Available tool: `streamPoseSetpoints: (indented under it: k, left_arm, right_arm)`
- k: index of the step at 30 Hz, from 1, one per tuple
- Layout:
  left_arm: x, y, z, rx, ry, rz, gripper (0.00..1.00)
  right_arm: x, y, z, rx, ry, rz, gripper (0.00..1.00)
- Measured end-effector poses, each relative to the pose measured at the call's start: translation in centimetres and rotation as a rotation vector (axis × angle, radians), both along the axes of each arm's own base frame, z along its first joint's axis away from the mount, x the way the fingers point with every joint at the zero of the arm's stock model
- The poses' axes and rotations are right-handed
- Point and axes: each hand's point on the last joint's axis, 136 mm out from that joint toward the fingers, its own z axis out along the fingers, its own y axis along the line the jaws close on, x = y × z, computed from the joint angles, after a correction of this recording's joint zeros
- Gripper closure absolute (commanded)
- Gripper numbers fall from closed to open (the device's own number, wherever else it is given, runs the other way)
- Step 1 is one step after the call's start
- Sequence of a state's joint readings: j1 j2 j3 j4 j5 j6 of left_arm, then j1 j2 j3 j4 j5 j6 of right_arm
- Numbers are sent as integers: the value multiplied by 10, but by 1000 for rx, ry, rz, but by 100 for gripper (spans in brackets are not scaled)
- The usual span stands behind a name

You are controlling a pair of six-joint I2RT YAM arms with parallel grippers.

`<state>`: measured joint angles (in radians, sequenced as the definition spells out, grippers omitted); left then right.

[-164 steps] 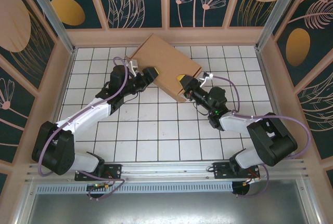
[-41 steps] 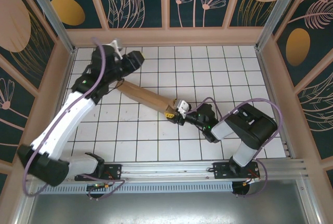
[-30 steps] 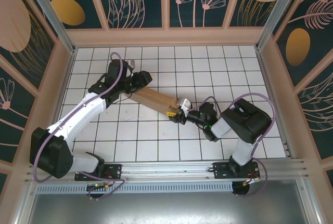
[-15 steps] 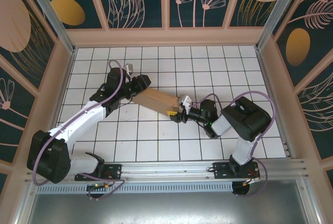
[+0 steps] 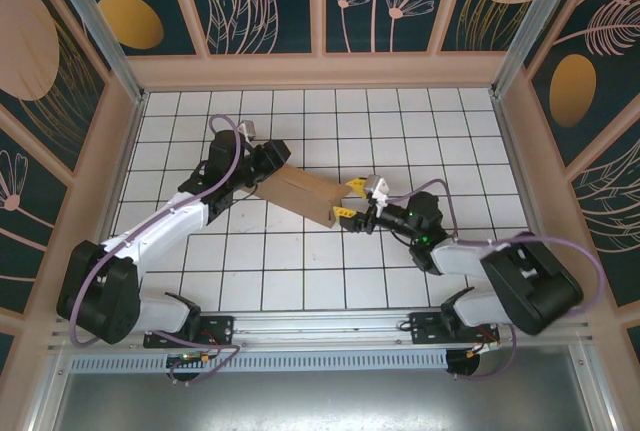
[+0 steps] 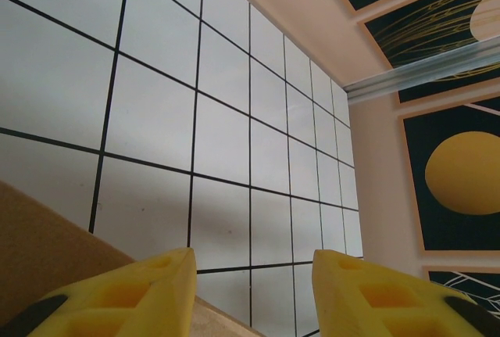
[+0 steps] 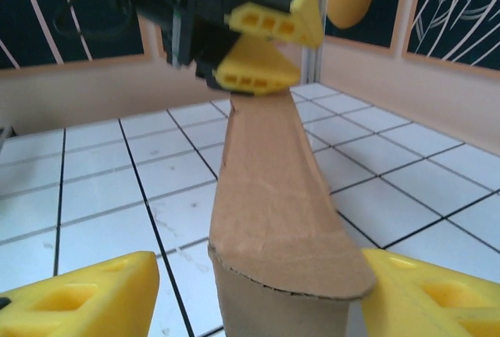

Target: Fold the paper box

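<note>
The white tiled table (image 5: pixel 300 261) carries both arms. The left arm (image 5: pixel 160 226) runs from its base at the near left corner diagonally far and rightward, stretched long and low, with the wrist turned toward the right. The right arm (image 5: pixel 470 251) folds back at its elbow on the near right, and its forearm lies low over the tiles, pointing left.

Between them, near the middle of the table, lies the paper box (image 5: pixel 298 194), a brown cardboard piece set on a diagonal with its far end to the left and its near end to the right.

The left gripper (image 5: pixel 272 159) sits at the box's far left end. In the left wrist view its yellow fingers (image 6: pixel 125 298) are spread apart, with the cardboard edge running beneath them at the lower left.

The right gripper (image 5: pixel 349 199) meets the box's near right end. In the right wrist view its fingers (image 7: pixel 78 302) are spread wide, one on each side of the curved cardboard end. Whether the pads touch the card cannot be told.
</note>
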<state>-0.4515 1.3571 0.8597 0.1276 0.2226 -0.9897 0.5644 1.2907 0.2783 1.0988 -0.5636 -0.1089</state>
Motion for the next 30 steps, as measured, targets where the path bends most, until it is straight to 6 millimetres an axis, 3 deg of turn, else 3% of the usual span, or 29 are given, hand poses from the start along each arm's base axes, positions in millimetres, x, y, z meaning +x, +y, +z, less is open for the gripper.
streamPoseSetpoints:
  k: [5,6,8,10,12,15,19,23,30]
  left_arm:
    - [4,-1,-1,-5,3,5,57]
    - [4,-2,0,-5,2,5,57]
    - [6,-2,-1,-5,3,5,57]
    - [6,-3,-1,-6,2,5,57]
    - [7,-3,-1,-6,2,4,57]
    - [7,-4,-1,-7,2,2,57]
    - [7,-4,-1,-7,1,2,57]
    - [7,-4,-1,-7,2,2,57]
    - [7,-4,-1,-6,2,1,58]
  right_arm:
    - [6,-14,41,66,61,-101,41]
    - [13,-15,49,70,103,-131,46]
    - [31,-15,72,80,189,-196,71]
    - [42,-16,95,105,244,-235,79]
    - [46,-18,104,134,322,-267,86]
    - [50,-20,96,157,520,-313,86]
    - [55,-12,70,180,829,-356,69]
    - [49,-4,40,204,1092,-384,64]
    - [44,5,20,255,1335,-422,60]
